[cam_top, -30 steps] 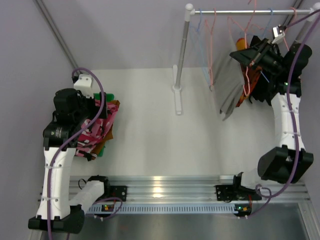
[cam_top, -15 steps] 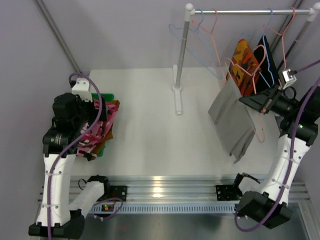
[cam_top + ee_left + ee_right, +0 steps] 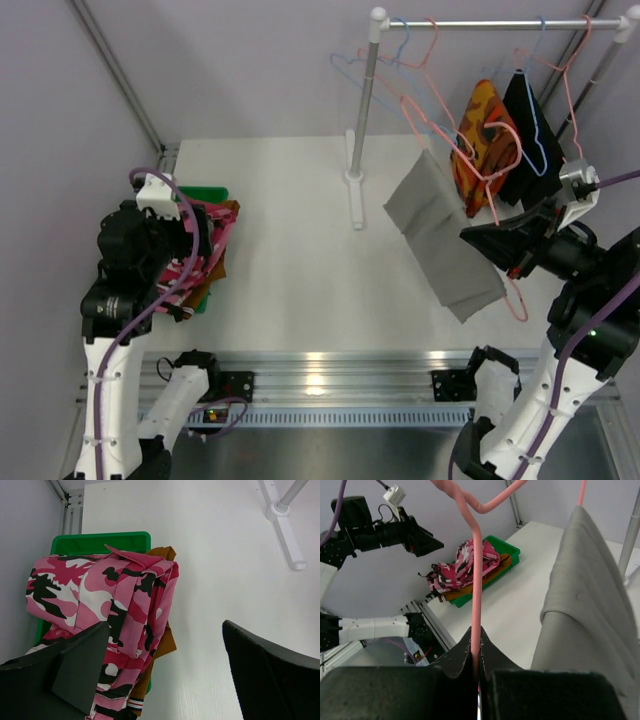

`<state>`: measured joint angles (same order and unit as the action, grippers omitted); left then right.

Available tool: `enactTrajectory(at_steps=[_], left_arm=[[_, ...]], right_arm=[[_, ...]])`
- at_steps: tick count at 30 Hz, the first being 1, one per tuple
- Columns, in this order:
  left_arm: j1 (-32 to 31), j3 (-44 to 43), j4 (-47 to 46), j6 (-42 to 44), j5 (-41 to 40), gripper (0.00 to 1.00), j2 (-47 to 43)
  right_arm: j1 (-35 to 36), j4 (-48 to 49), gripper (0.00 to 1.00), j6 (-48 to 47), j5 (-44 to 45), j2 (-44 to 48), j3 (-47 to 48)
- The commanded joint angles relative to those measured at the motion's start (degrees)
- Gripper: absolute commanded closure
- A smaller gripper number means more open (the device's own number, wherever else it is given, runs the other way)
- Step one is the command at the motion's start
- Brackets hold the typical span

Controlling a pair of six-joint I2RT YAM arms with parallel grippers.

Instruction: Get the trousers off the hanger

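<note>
Trousers number three here. The light grey pair (image 3: pixel 440 245) is draped over a pink wire hanger (image 3: pixel 476 580) just left of the right gripper (image 3: pixel 472 238). The pink-red-white patterned pair (image 3: pixel 115 605) and the rust-brown pair (image 3: pixel 162 554) lie stacked in one green tray (image 3: pixel 100 541), directly beneath and slightly ahead of the left gripper (image 3: pixel 165 630). The brown pair is mostly buried under the patterned one.

Two other garments hang beyond the right gripper: one orange-patterned (image 3: pixel 485 140) and one black (image 3: pixel 525 125), side by side on the single rail (image 3: pixel 480 23). Pink and blue wire hangers on that rail overlap too much to count.

In the right wrist view the right gripper's fingers are pressed together on the pink hanger's wire, which rises straight out of the pinch. The grey cloth falls just beside the fingers, but contact with them cannot be confirmed.

The left gripper is spread wide and holds nothing. Its two dark fingers frame the tray pile from above, apart from the cloth.

The tray's near end is cut off by the left finger. Whether the held hanger's hook sits on the rail is hard to make out among the crossing wires. The overhead view shows the right fingers only as a dark wedge.
</note>
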<state>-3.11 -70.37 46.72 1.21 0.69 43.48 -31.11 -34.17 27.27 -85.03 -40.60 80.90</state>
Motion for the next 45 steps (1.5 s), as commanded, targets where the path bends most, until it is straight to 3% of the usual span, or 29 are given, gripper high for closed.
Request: enactTrajectory(at_steps=[1, 4, 7, 11, 16, 17, 19, 20, 21, 22, 23, 24, 25, 26, 28, 29, 34, 40, 45], left_arm=[[0.0, 0.5, -3.1, -0.9, 1.8, 0.01, 0.6], [0.0, 0.6, -3.6, -3.1, 2.5, 0.01, 1.3], [0.0, 0.8, -4.1, -3.9, 2.7, 0.01, 2.4], [0.0, 0.7, -4.5, -4.3, 3.0, 0.01, 4.0], [0.0, 0.2, -4.8, -4.2, 2.6, 0.01, 5.5], [0.0, 0.2, -4.8, -4.2, 2.3, 0.01, 5.7], [0.0, 0.2, -4.8, -4.2, 1.9, 0.01, 6.0], [0.0, 0.1, -4.9, -4.1, 1.8, 0.01, 6.1], [0.0, 0.1, -4.8, -4.1, 1.3, 0.01, 6.1], [0.0, 0.1, -4.8, -3.9, 1.1, 0.01, 5.9], [0.0, -0.2, -4.8, -3.9, 0.8, 0.01, 5.6], [0.0, -0.3, -4.7, -3.9, 0.6, 0.01, 5.2], [0.0, -0.4, -4.7, -3.8, 0.5, 0.01, 4.3], [0.0, -0.5, -4.8, -3.6, 0.9, 0.01, 3.9], [0.0, -0.6, -4.9, -3.1, 3.0, 0.01, 2.8], [0.0, -0.6, -4.8, -2.9, 3.9, 0.01, 2.0], [0.0, 0.7, -5.7, -1.7, 11.2, 0.01, -1.6], [0.0, 7.3, -13.0, 1.6, 30.5, 0.01, -6.7], [0.0, 12.8, -18.9, 1.9, 35.6, 0.01, -6.8]], right_arm=[[0.9, -9.8, 1.0, -12.4, -6.7, -2.1, 4.1], [0.9, -17.5, 1.0, -20.1, -7.0, -6.8, 10.3], [1.8, -32.8, 1.0, -37.5, -7.1, -14.5, 19.7], [6.8, -49.4, 1.0, -50.2, -7.0, -27.7, 34.4], [20.5, -51.1, 1.0, -45.7, -3.1, -37.2, 41.1], [23.2, -48.6, 1.0, -42.3, -1.9, -38.1, 40.7], [31.1, -24.9, 1.0, -28.8, 5.1, -36.8, 35.7], [33.9, -12.4, 1.0, -10.2, 6.7, -32.3, 25.5], [35.3, 2.5, 1.0, 0.0, 9.8, -29.4, 19.4], [38.1, 34.3, 1.0, 19.7, 10.4, -27.1, 12.9], [39.4, 39.3, 1.0, 22.6, 11.6, -26.6, 9.3], [41.1, 34.3, 1.0, 20.0, 14.6, -28.6, 12.1], [44.8, 17.3, 1.0, 9.9, 16.1, -30.8, 16.4], [46.5, 12.9, 1.0, 6.5, 17.5, -34.6, 22.6], [50.3, 14.5, 1.0, 8.7, 22.5, -35.4, 22.3], [51.6, 20.1, 1.0, 10.9, 23.7, -35.8, 20.2], [59.7, 20.7, 1.0, 16.3, 34.7, -41.5, 23.6], [64.9, 24.8, 1.0, 23.6, 47.0, -48.2, 27.9], [67.2, 23.3, 1.0, 25.9, 57.3, -53.1, 33.0]])
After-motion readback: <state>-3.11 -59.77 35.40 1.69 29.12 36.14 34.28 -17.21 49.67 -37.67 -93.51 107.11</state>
